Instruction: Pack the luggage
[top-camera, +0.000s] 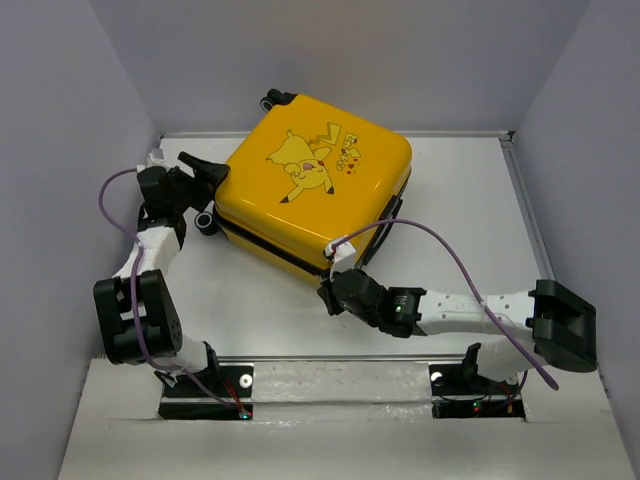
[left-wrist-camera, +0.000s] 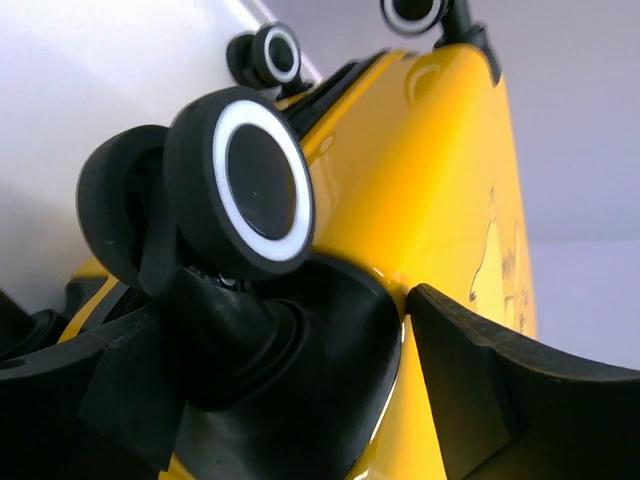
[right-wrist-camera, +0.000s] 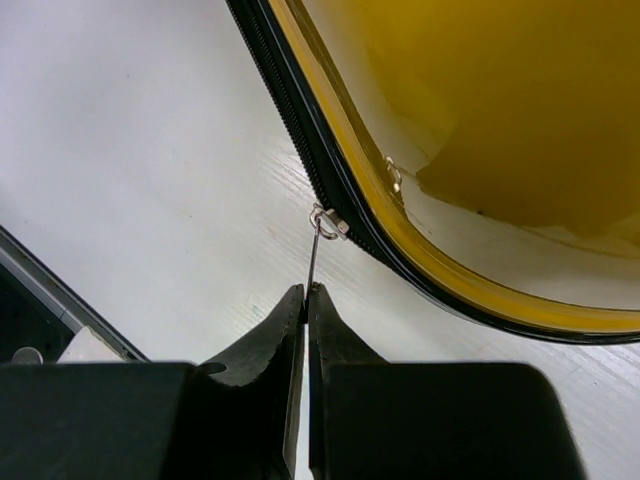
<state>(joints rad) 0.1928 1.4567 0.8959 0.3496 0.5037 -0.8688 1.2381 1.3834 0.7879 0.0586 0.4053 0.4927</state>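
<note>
The luggage (top-camera: 315, 185) is a yellow hard-shell suitcase lying shut and flat on the white table, cartoon side up. My left gripper (top-camera: 212, 190) is open at its left corner. In the left wrist view the gripper (left-wrist-camera: 300, 400) straddles the black corner trim beside a black wheel (left-wrist-camera: 255, 185), and one finger (left-wrist-camera: 500, 380) lies against the yellow shell (left-wrist-camera: 450, 180). At the near corner of the suitcase my right gripper (top-camera: 335, 290) is shut. In the right wrist view the right gripper (right-wrist-camera: 305, 290) pinches the thin metal zipper pull (right-wrist-camera: 315, 250), which hangs from the slider on the black zipper track around the shell (right-wrist-camera: 480, 100).
Grey walls (top-camera: 60, 150) enclose the table on the left, back and right. A raised rail (top-camera: 530, 220) runs along the right edge. Purple cables (top-camera: 450, 250) loop from both wrists. The arm bases (top-camera: 205, 390) sit at the near edge.
</note>
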